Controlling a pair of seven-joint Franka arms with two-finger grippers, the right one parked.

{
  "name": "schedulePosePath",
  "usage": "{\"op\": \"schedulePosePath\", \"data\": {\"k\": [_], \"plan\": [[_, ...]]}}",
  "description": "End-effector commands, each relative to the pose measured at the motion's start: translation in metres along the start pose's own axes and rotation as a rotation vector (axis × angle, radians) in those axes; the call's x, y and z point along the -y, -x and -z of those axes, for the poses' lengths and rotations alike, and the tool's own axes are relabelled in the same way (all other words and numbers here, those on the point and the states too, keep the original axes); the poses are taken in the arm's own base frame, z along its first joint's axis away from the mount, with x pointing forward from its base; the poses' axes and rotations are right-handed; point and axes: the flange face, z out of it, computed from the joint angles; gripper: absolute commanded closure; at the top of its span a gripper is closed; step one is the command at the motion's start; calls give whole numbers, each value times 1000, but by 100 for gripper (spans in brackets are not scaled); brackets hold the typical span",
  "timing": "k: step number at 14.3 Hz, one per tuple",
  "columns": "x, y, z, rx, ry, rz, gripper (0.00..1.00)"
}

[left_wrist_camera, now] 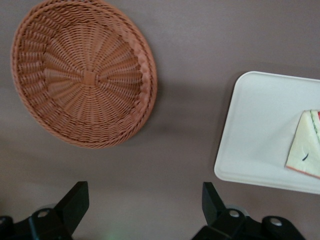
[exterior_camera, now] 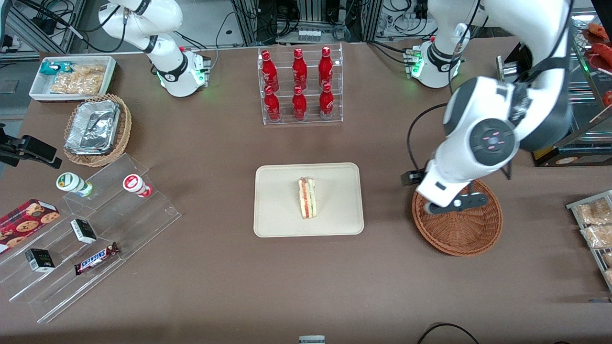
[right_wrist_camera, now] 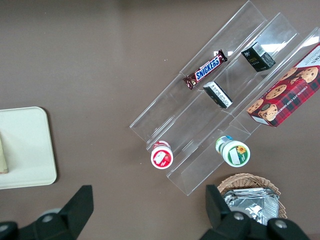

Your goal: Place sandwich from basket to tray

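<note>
The sandwich (exterior_camera: 307, 197), a pale bread wedge with red and green layers, lies in the middle of the cream tray (exterior_camera: 277, 205). The reddish-brown wicker basket (exterior_camera: 466, 231) sits empty beside the tray, toward the working arm's end of the table. My left gripper (exterior_camera: 454, 204) hangs above the basket's edge, open and empty. In the left wrist view the gripper (left_wrist_camera: 145, 202) is over bare table, with its fingers wide apart, between the basket (left_wrist_camera: 82, 75) and the tray (left_wrist_camera: 255, 135), where the sandwich (left_wrist_camera: 305, 147) rests.
A clear rack of red bottles (exterior_camera: 300, 86) stands farther from the camera than the tray. A stepped clear shelf with snacks (exterior_camera: 86, 229), a tan basket with foil containers (exterior_camera: 95, 129) and a white bin (exterior_camera: 71, 76) lie toward the parked arm's end. Snack packets (exterior_camera: 595, 224) lie at the working arm's end.
</note>
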Motion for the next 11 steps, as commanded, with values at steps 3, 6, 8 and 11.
{"op": "schedulePosePath", "data": {"k": [3, 6, 8, 11], "plan": [[75, 30, 49, 24, 38, -132, 0], [118, 41, 81, -21, 44, -128, 0], [137, 46, 96, -54, 46, -130, 0], [189, 41, 104, -79, 57, -156, 0]]}}
